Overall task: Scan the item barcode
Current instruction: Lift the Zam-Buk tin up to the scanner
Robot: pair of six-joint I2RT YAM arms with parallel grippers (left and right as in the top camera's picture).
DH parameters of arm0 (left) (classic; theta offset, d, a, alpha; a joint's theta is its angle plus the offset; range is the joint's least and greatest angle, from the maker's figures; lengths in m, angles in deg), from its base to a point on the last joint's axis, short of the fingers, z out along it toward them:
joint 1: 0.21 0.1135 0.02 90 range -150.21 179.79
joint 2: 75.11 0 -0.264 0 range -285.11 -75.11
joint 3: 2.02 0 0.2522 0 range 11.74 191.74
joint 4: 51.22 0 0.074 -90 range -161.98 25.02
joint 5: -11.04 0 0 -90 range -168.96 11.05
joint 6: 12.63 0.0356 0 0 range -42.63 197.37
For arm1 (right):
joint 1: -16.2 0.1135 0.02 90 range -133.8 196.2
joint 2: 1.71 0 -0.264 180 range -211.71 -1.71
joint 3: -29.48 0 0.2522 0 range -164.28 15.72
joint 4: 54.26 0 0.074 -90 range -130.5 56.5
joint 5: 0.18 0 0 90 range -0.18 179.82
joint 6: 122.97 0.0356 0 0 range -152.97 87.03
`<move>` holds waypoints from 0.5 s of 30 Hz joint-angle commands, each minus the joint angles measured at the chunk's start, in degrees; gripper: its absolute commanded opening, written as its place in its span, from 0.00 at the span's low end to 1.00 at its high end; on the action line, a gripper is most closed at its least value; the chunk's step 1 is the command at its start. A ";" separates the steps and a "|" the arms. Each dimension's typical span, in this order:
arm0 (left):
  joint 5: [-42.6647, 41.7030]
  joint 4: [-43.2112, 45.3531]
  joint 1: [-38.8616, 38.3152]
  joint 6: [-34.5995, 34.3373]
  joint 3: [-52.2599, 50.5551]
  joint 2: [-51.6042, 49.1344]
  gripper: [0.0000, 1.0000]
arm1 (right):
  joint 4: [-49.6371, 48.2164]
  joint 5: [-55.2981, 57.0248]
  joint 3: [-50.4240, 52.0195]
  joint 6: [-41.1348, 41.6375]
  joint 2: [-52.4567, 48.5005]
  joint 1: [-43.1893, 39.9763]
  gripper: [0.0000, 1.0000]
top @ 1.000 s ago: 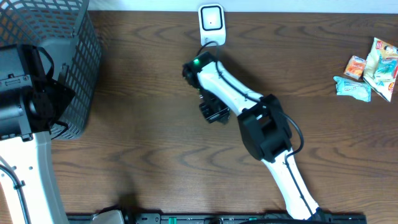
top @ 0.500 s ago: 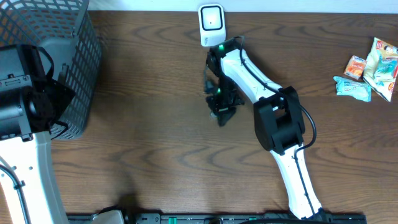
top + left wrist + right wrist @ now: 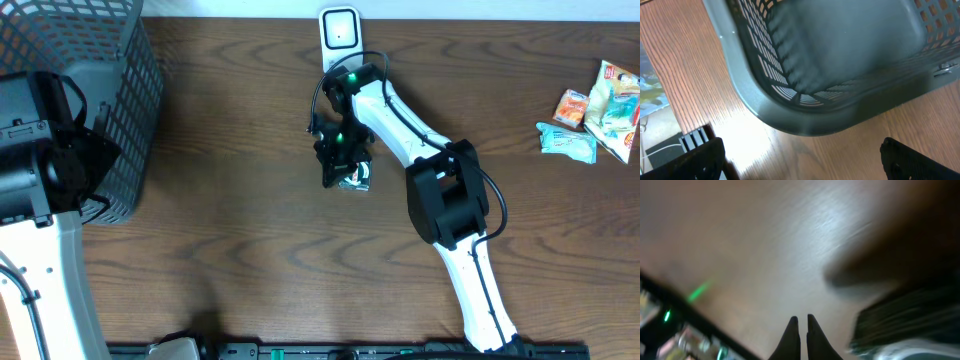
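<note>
Fingers of the right gripper (image 3: pixel 336 172) hang over the wooden table (image 3: pixel 250 250) in the overhead view. A small shiny packet (image 3: pixel 357 180) lies just beside them, below the white scanner (image 3: pixel 340 35); whether it is gripped is unclear. In the left wrist view, the left gripper (image 3: pixel 802 162) has its fingers (image 3: pixel 700 157) spread wide beside the grey basket (image 3: pixel 790 115). The right wrist view is blurred: the fingers (image 3: pixel 791 335) are pinched together, with nothing visible between them.

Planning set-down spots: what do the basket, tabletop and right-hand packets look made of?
Basket: grey moulded plastic, matt, judging by the slotted lattice wall and smooth rounded rim.
Tabletop: dark brown wood or wood-look laminate; grain streaks show, with a slight sheen.
Packets: probably thin printed film or foil, crinkled and colourful; too small to be sure.
</note>
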 commanded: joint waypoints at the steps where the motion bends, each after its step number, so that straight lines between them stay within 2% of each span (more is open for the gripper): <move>1: 0.57 -0.13 0.31 -0.50 -0.09 0.39 0.97 | -0.63 10.86 -1.01 11.02 2.10 0.52 0.01; 12: 0.57 -0.13 0.31 -0.50 -0.09 0.39 0.98 | 9.20 23.50 -1.01 11.91 2.10 0.57 0.01; 15: 0.57 -0.13 0.31 -0.50 -0.09 0.39 0.98 | 11.67 31.98 -1.01 16.57 2.10 -0.07 0.01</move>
